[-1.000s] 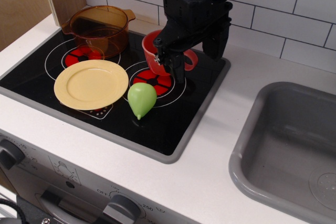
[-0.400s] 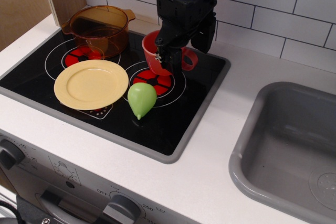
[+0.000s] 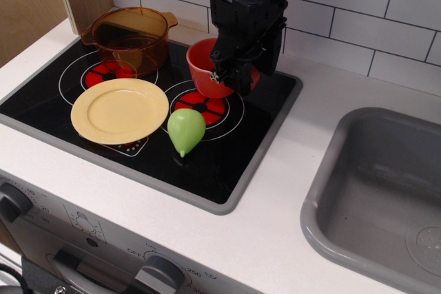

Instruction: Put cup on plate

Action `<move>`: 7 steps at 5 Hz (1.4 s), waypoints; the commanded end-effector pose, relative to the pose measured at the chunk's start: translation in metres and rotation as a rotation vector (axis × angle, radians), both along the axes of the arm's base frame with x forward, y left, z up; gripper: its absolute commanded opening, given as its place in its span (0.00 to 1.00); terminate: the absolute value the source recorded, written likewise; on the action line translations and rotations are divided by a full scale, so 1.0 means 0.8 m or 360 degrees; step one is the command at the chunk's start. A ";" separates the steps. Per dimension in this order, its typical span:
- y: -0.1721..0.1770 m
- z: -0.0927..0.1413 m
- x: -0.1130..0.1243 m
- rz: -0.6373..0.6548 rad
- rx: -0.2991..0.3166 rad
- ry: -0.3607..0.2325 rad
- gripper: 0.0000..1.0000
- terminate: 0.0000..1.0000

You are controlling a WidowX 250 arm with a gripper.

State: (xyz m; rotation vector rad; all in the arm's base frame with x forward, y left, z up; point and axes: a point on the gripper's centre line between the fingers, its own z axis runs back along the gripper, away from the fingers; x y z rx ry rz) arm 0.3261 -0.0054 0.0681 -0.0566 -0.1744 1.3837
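Note:
The red-orange cup (image 3: 205,68) stands upright on the back middle burner of the black stove top (image 3: 227,163). My gripper (image 3: 240,78) is down at the cup's right side. Its dark fingers are still well apart, around the loop handle, which is almost wholly hidden, with only a sliver of red showing by the fingers. The cup still rests on the stove. The round pale-yellow plate (image 3: 119,109) lies flat on the front left burner, to the left of and nearer than the cup, with nothing on it.
A green pear-shaped toy (image 3: 185,130) lies between plate and cup, just in front of the cup. An amber see-through pot (image 3: 129,36) stands at the back left. A grey sink (image 3: 382,197) is on the right. A tiled wall is behind.
The gripper has turned and dropped onto the cup's handle, and its fingers have gone from spread wide to partly closed. The cup, plate and pear have not moved.

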 end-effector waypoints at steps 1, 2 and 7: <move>0.004 0.012 0.012 -0.0029 0.0024 -0.0019 0.00 0.00; 0.004 0.022 0.010 -0.0063 0.0037 -0.0028 0.00 0.00; 0.057 0.071 -0.057 -0.0150 -0.0054 -0.0073 0.00 0.00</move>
